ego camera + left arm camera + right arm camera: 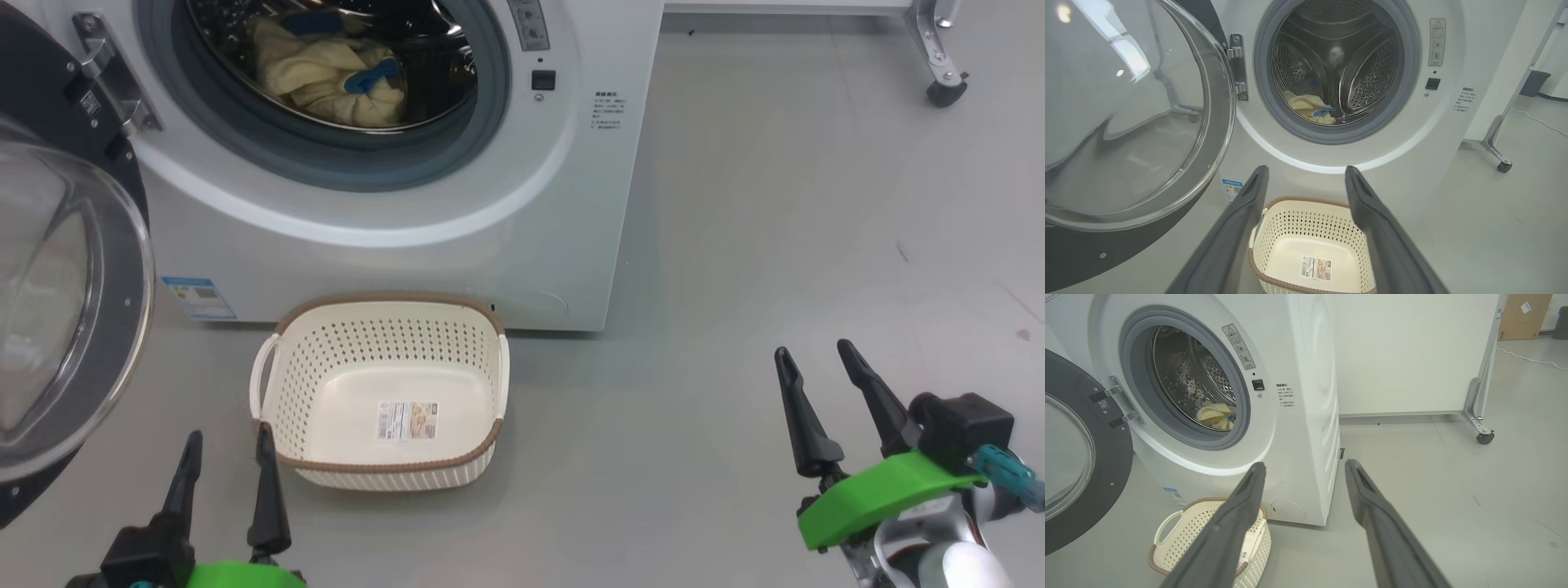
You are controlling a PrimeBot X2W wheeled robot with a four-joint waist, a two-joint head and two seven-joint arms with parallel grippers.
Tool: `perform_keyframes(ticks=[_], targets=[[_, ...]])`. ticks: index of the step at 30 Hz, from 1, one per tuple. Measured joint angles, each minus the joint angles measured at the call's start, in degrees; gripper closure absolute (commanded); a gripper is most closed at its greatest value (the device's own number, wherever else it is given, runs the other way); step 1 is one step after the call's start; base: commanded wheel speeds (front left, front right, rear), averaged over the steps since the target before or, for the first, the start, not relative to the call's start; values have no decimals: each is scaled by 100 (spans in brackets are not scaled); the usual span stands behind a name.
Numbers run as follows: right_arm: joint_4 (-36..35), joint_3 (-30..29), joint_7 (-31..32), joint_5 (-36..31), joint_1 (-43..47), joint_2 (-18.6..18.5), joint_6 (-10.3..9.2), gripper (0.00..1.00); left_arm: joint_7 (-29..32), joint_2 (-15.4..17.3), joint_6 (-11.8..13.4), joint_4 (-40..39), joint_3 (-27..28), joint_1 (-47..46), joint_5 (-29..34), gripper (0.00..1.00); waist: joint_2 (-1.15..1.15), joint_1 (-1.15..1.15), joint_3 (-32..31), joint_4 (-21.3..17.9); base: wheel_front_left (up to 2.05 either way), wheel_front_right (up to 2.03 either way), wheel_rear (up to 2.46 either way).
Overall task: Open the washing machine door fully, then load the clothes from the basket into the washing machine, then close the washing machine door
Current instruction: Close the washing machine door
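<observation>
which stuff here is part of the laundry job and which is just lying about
Job:
washer
door, open
clothes, inside the washer
basket, empty

Lying about:
wheeled panel
cable on the floor
brown board, far back
</observation>
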Motion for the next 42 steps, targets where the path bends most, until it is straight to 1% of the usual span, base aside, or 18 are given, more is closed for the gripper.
perform_keyframes(ticks=[6,12,32,35,42], targets=[[0,0,0,31,8,0,0,0,0,12,-2,-16,-13,2,0,0,0,-1,29,0,-165,165,0],[3,-9,-2,32,20,0,0,0,0,21,-14,-97,-25,12,0,0,0,-1,51,-5,-84,84,0],[34,-30,-20,37,33,1,0,0,0,34,-20,-167,-73,30,5,0,0,0,22,59,-3,3,0],[36,-59,-36,60,35,1,0,0,0,36,-27,-167,-100,29,48,0,0,0,30,121,0,0,0],[71,-218,-79,76,120,1,0,0,0,37,-52,-138,-172,-58,51,0,0,0,11,569,0,0,0]])
